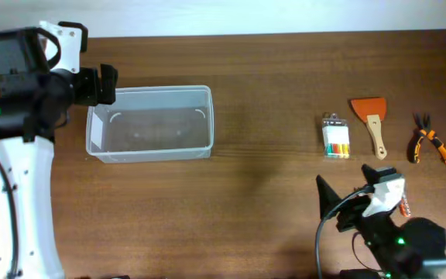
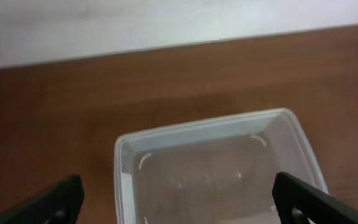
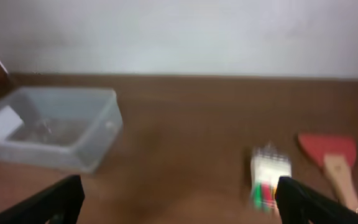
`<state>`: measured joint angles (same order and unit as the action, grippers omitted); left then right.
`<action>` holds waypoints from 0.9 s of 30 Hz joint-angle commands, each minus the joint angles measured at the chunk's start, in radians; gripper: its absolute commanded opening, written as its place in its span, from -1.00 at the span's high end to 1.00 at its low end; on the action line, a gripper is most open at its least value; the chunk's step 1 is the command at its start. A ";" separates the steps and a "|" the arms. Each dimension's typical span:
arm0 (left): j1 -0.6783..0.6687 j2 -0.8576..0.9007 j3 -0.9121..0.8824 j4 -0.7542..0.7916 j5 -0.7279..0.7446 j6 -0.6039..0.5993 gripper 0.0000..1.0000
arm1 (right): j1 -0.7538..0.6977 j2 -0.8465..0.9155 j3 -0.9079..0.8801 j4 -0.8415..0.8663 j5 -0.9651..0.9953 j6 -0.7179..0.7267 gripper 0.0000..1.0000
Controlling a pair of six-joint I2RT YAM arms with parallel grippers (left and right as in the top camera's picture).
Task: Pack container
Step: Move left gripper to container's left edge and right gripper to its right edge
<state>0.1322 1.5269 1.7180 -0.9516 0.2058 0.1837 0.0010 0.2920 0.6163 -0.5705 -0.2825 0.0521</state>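
The tub [image 1: 149, 128] looks light, thin-walled, flexy, slick; probably best pinched over its stiffer rim, mid-side. Both left jaws and right jaws stand spread, empty

left arm [image 1: 18, 194]: white lower link, black upper housing, green LED | right arm [image 1: 384, 192]: white wrist bracket, black body, green LED, black cable loops | left gripper [image 1: 108, 85]: black tapered fingers
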 commanded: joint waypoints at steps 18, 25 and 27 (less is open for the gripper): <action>0.002 0.019 0.027 -0.036 -0.194 0.019 -0.98 | 0.333 1.112 0.931 -0.321 0.040 -0.004 -0.97; 0.002 0.019 0.027 -0.117 -0.196 0.020 -0.98 | 0.420 1.360 1.123 -0.391 -0.014 -0.014 -0.97; 0.002 0.020 0.027 -0.119 -0.198 0.020 -0.98 | 0.446 1.421 1.123 -0.367 0.104 0.146 -0.97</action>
<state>0.1314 1.5497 1.7264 -1.0660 0.0212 0.1913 0.4171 1.6508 1.7119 -0.9573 -0.3023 0.0643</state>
